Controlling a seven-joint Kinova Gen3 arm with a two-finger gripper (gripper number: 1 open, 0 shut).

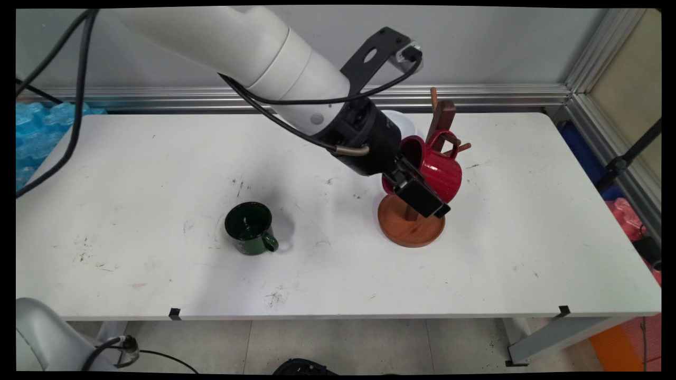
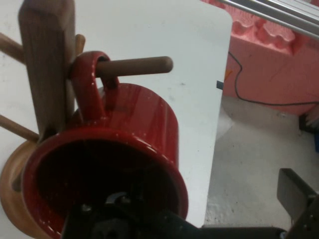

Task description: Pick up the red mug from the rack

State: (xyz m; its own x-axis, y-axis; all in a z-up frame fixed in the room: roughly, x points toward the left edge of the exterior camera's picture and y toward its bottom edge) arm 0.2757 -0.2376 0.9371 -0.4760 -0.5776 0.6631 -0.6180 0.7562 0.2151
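The pincer (image 1: pixel 420 196) is clamped on the rim of the red mug (image 1: pixel 441 171), one finger hidden inside the mug's mouth, the other (image 2: pixel 299 196) outside. The mug's handle is looped over a peg of the wooden mug tree (image 1: pixel 442 113), whose round base (image 1: pixel 409 227) sits directly below the pincer. Well off on the arm's side, a green mug (image 1: pixel 249 228) stands upright on the table (image 1: pixel 528 253).

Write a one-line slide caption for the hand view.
Red mug hanging by its handle on a peg of the wooden mug tree, seen from the hand at its rim.
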